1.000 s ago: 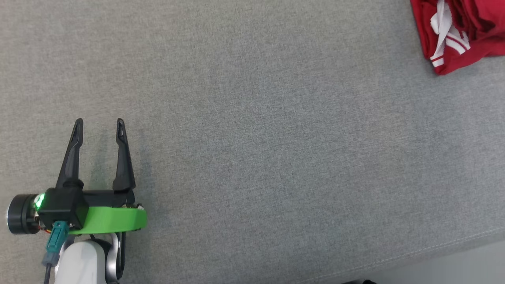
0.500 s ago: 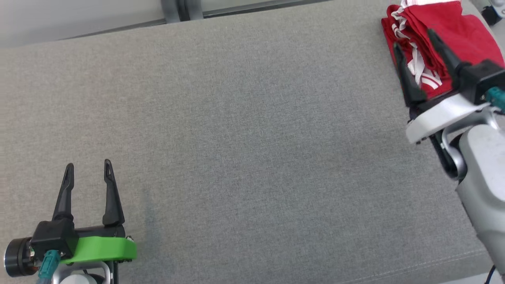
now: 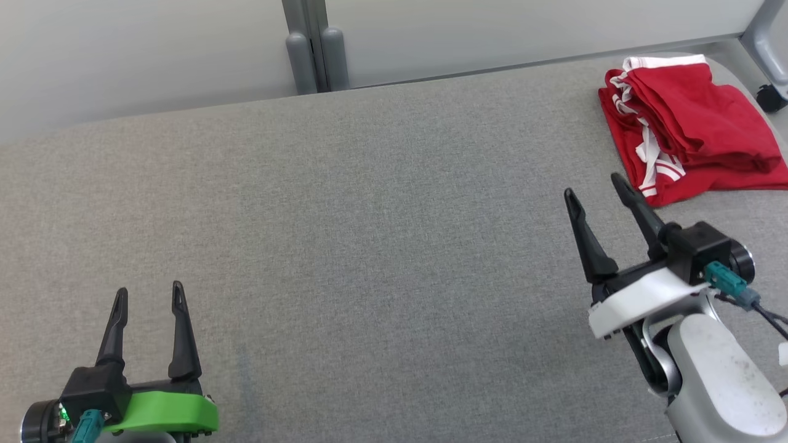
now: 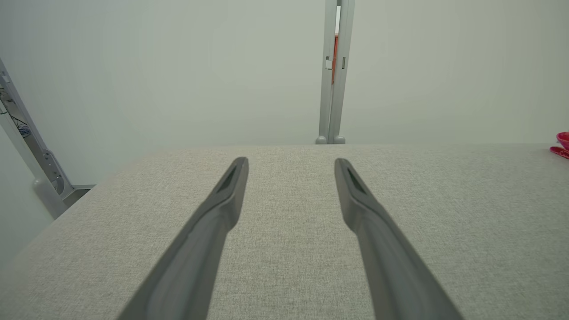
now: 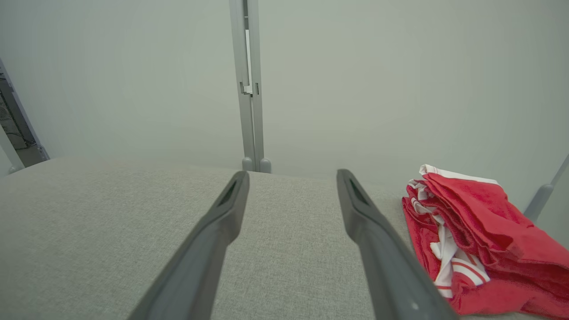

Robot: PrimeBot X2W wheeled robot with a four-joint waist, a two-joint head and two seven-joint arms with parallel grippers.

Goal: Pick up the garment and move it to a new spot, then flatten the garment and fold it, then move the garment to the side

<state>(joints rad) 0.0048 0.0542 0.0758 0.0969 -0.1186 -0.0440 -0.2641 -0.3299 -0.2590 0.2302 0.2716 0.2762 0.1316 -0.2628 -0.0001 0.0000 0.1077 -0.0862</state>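
Observation:
A folded red garment with white stripes (image 3: 689,144) lies at the far right of the grey fabric surface (image 3: 381,234), near its back edge. In the right wrist view the garment (image 5: 480,240) sits just right of my fingers. My right gripper (image 3: 596,187) hovers open and empty a short way in front of the garment's near corner, apart from it. At the lower left, far from the garment, my left gripper (image 3: 149,294) stands open over bare fabric with nothing between its fingers. A sliver of the red garment (image 4: 561,144) shows at the left wrist view's right edge.
A pale wall with a grey vertical post (image 3: 314,46) runs behind the surface. A grey frame leg with a dark caster (image 3: 769,92) stands at the far right corner. Another frame leg (image 4: 26,146) stands off the surface's left end.
The head camera has tilted up, so the whole picture has shifted down. My right gripper has drawn back off the garment toward me. The left gripper stays open.

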